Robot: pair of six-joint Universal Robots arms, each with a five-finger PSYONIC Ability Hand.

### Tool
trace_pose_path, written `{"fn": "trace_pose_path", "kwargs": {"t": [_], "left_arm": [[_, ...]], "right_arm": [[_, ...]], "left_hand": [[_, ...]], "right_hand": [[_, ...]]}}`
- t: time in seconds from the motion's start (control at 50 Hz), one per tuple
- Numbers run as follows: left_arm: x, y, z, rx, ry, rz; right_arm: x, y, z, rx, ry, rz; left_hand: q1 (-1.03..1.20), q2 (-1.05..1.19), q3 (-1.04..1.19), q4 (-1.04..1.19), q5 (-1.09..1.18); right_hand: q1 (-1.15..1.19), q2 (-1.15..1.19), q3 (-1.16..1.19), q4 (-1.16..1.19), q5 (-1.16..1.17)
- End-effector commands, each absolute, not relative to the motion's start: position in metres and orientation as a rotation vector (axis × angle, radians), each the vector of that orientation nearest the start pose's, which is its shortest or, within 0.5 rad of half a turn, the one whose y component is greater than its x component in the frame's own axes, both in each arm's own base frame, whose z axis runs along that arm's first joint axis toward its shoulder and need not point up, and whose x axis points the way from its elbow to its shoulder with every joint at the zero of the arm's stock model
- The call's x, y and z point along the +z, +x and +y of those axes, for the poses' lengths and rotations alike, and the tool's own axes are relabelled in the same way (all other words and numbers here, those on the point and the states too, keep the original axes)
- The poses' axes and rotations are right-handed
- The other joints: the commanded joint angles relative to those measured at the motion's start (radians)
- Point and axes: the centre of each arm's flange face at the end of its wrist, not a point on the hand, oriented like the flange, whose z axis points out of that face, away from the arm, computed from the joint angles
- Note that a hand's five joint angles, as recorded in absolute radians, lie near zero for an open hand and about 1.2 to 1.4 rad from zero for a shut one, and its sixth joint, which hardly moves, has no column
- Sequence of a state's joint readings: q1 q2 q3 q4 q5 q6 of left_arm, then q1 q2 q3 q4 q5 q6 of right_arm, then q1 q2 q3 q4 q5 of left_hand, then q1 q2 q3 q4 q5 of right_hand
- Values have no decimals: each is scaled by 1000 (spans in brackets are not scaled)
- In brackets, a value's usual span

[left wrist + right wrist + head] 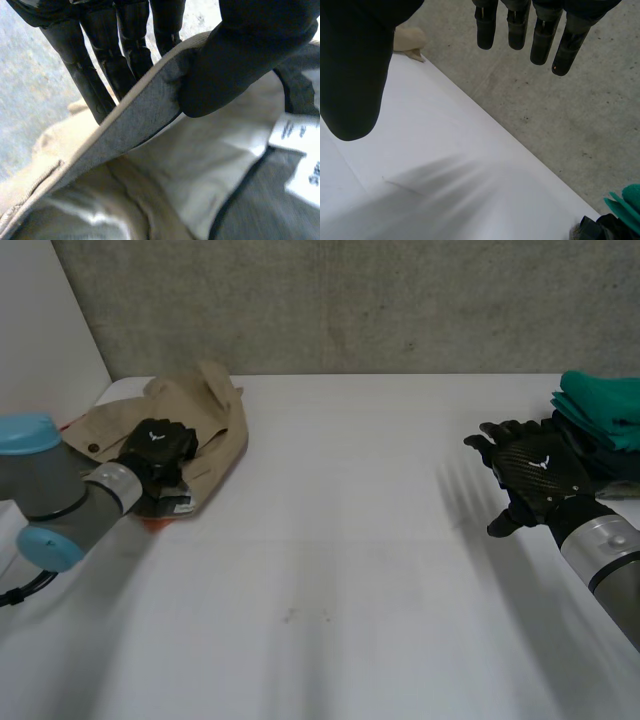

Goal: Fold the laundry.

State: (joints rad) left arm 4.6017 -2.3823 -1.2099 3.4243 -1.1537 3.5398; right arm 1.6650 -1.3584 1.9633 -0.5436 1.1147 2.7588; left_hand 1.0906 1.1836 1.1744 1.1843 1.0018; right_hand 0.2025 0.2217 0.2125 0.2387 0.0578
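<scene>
Left robot hand [155, 448]: pinches an edge of the beige garment [215, 430], far left on the worktop [340, 560], likely to pull it out flat.
Right robot hand [530, 472]: fingers spread, empty, beside green cloth [610, 405].

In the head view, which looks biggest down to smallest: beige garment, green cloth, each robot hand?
Largest: beige garment
right robot hand
then green cloth and left robot hand look alike, the cloth partly cut off.
</scene>
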Motion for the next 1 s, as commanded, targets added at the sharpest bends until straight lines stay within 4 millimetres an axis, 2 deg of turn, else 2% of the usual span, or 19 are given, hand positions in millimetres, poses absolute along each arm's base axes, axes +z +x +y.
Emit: {"fn": "trace_pose_path", "kwargs": {"t": [0.02, 0.04, 0.06, 0.1, 0.12, 0.18, 0.2, 0.24, 0.3, 0.32, 0.34, 0.36, 0.38, 0.5, 0.56, 0.68, 0.76, 0.9, 1.0], "left_arm": [[193, -254, -388, -2269, 935, 2124], [205, -262, -379, -2311, 926, 2112], [227, -282, -359, -2405, 923, 2096], [249, -305, -335, -2518, 943, 2075], [270, -326, -312, -2630, 977, 2057], [289, -353, -283, -2770, 1020, 2051], [291, -373, -266, -2827, 1070, 2064], [283, -397, -248, -2851, 1149, 2093], [257, -442, -218, -2855, 1311, 2134], [253, -448, -216, -2861, 1330, 2131], [248, -453, -217, -2849, 1339, 2143], [239, -459, -218, -2836, 1345, 2156], [235, -461, -218, -2830, 1340, 2166], [233, -454, -218, -2805, 1311, 2182], [242, -439, -223, -2793, 1264, 2189], [257, -378, -256, -2704, 1072, 2206], [260, -352, -268, -2655, 1000, 2209], [239, -299, -318, -2452, 908, 2163], [215, -274, -352, -2314, 1003, 2076]], "right_arm": [[179, 200, -286, -2068, -958, 1965], [180, 200, -287, -2069, -958, 1964], [180, 200, -286, -2069, -958, 1964], [181, 200, -287, -2079, -955, 1962], [181, 200, -287, -2083, -953, 1964], [183, 198, -289, -2108, -922, 1996], [183, 197, -290, -2119, -910, 2009], [184, 192, -292, -2145, -873, 2050], [185, 186, -296, -2173, -830, 2092], [184, 185, -296, -2179, -813, 2110], [184, 184, -297, -2183, -806, 2117], [185, 183, -297, -2185, -804, 2120], [185, 183, -297, -2183, -801, 2122], [192, 175, -303, -2214, -767, 2134], [199, 167, -309, -2243, -738, 2144], [204, 162, -312, -2227, -726, 2166], [202, 166, -305, -2126, -768, 2198], [197, 186, -264, -1711, -857, 2247], [199, 230, -223, -1526, -916, 2125]], "left_hand": [[306, 213, 222, 212, 220], [306, 213, 222, 212, 220], [306, 213, 222, 212, 220], [306, 213, 222, 212, 220], [306, 213, 222, 212, 220], [306, 213, 222, 212, 220], [306, 213, 222, 212, 220], [306, 213, 222, 212, 220], [306, 213, 222, 212, 220], [123, 30, 39, 29, 37], [-193, -286, -277, -287, -278], [-893, -986, -977, -987, -979], [-916, -1009, -1000, -1010, -1002], [-915, -1008, -999, -1009, -1001], [-912, -1005, -996, -1006, -998], [-886, -979, -970, -980, -972], [-865, -958, -949, -959, -951], [-821, -914, -905, -915, -907], [-821, -914, -905, -915, -907]], "right_hand": [[-28, -47, -38, -64, -58], [-28, -47, -38, -64, -58], [-28, -47, -38, -64, -58], [-28, -47, -38, -64, -58], [-28, -47, -38, -64, -58], [-28, -47, -38, -64, -58], [-28, -47, -38, -64, -58], [-28, -47, -38, -64, -58], [-28, -47, -38, -64, -58], [-28, -47, -38, -64, -58], [-28, -47, -38, -64, -58], [-28, -47, -38, -64, -58], [-28, -47, -38, -64, -58], [-28, -47, -38, -64, -58], [-28, -47, -38, -64, -58], [-28, -47, -38, -64, -58], [-28, -47, -38, -64, -58], [-28, -47, -38, -64, -58], [-28, -47, -38, -64, -58]]}}
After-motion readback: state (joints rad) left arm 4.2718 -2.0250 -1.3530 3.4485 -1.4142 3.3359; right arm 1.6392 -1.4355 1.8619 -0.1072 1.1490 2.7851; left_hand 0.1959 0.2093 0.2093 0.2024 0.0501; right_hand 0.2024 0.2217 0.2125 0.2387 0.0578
